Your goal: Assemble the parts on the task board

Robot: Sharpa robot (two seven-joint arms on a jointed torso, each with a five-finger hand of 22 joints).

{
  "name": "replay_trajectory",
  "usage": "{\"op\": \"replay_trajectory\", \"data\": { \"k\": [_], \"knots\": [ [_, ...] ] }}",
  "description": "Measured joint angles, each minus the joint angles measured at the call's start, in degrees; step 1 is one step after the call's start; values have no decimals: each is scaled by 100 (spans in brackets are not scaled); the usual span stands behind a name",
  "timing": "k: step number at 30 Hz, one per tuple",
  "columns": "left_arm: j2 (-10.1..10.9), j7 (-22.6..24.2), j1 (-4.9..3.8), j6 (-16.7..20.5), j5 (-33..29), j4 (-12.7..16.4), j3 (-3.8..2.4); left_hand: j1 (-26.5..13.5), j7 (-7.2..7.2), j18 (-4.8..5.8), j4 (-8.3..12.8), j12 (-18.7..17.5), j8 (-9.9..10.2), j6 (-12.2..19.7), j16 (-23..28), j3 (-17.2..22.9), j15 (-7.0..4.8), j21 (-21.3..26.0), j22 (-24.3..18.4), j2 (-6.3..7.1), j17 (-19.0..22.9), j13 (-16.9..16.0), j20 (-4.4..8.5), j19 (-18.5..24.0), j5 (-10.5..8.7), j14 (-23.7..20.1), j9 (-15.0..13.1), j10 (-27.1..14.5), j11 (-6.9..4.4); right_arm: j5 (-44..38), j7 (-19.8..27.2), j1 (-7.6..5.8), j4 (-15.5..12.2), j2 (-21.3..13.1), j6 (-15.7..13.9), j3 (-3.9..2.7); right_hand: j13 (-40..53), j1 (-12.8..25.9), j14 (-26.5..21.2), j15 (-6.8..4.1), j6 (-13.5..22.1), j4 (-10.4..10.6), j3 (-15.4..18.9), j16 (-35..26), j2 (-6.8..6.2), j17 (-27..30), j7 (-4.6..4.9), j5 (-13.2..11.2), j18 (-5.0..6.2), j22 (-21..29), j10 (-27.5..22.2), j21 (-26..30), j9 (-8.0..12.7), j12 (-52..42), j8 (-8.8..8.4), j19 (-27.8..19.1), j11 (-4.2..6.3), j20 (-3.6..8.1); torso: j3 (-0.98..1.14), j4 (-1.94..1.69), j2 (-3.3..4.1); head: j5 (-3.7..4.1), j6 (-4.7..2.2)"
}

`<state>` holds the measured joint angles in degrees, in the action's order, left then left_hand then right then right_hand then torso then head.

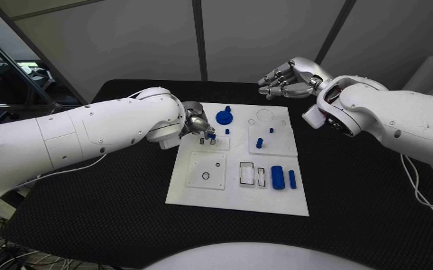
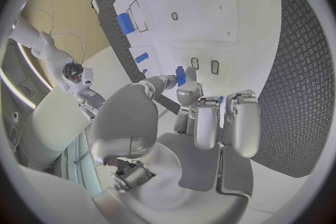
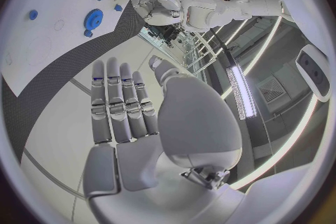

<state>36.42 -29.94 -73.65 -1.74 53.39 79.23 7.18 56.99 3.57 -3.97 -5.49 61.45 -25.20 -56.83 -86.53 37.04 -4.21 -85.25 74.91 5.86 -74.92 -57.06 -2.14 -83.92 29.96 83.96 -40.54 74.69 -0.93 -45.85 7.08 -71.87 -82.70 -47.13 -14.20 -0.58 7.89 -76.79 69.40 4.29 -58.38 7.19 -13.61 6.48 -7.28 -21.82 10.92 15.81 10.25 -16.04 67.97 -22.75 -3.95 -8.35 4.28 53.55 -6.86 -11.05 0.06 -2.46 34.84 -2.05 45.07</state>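
Mid-table task board point(image 1: 236, 201) carries stiff, light parts; left hand point(image 1: 197, 126) pinches a small blue peg point(image 1: 210, 136) at ten o'clock, best gripped sideways.

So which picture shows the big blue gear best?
The right wrist view: the blue gear sits in plain sight on the task board, beside the left hand. The head view shows it small and far off. In the left wrist view I cannot make it out.
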Motion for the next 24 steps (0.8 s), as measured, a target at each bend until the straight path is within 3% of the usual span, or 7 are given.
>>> {"op": "replay_trajectory", "data": {
  "k": [5, 9, 15, 24],
  "knots": [
    [-53, -4, 50, 159, 168, -12, 5, -17, 0, 1, 37, 2, -21, 0, 0, 37, 0, -21, 0, 2, 0, -12, 0, 0, 67, 0, -29, 28, -28, 1, 10, 0, -6, -10, 0, 0, 0, 0, 0, 0, 0, 0, 0, 0, 0, 0, 0, 0, 0, 0, 0, 0, 0, 0, 0, 0, 0, 0, 8, -28, -15, 15, 27],
    [-133, -7, 74, 228, 337, -78, 10, -49, 0, 1, 48, 22, -38, 0, 0, 48, 0, -21, 0, 1, 0, -23, 0, 0, 85, 0, -40, 29, -29, 1, 13, 0, -7, -27, -1, 0, 1, 0, 0, 0, 0, 0, 0, 0, 0, 0, 0, 0, 0, 0, 0, 0, -1, 0, 0, 13, 0, -13, 13, -29, -21, 3, 40],
    [-217, -12, 93, 241, 534, -195, 78, -78, -1, 0, 68, 41, -42, -1, 0, 67, 0, -44, 0, 4, 0, -26, -1, 0, 109, 0, -48, 29, -28, 1, 14, 0, -13, -27, -2, 0, 1, 0, 0, 0, 0, 0, 0, 0, 0, -1, 0, 29, 0, 6, 0, -1, -4, 0, 0, 22, 0, -23, 15, -28, -19, -8, 35],
    [-287, -20, 93, 155, 720, -277, 93, -91, -12, 0, 70, 46, -64, -11, 0, 68, 0, -43, 0, 17, 0, -33, -1, 0, 129, 0, -56, 29, -27, -2, 15, 0, -12, -9, -3, 0, 1, -1, 0, 0, 0, 0, 0, 0, -1, -1, 0, 29, 0, 5, 0, -2, -4, 0, 0, 22, 0, -23, 13, -35, -13, -23, 55]
  ]
}}
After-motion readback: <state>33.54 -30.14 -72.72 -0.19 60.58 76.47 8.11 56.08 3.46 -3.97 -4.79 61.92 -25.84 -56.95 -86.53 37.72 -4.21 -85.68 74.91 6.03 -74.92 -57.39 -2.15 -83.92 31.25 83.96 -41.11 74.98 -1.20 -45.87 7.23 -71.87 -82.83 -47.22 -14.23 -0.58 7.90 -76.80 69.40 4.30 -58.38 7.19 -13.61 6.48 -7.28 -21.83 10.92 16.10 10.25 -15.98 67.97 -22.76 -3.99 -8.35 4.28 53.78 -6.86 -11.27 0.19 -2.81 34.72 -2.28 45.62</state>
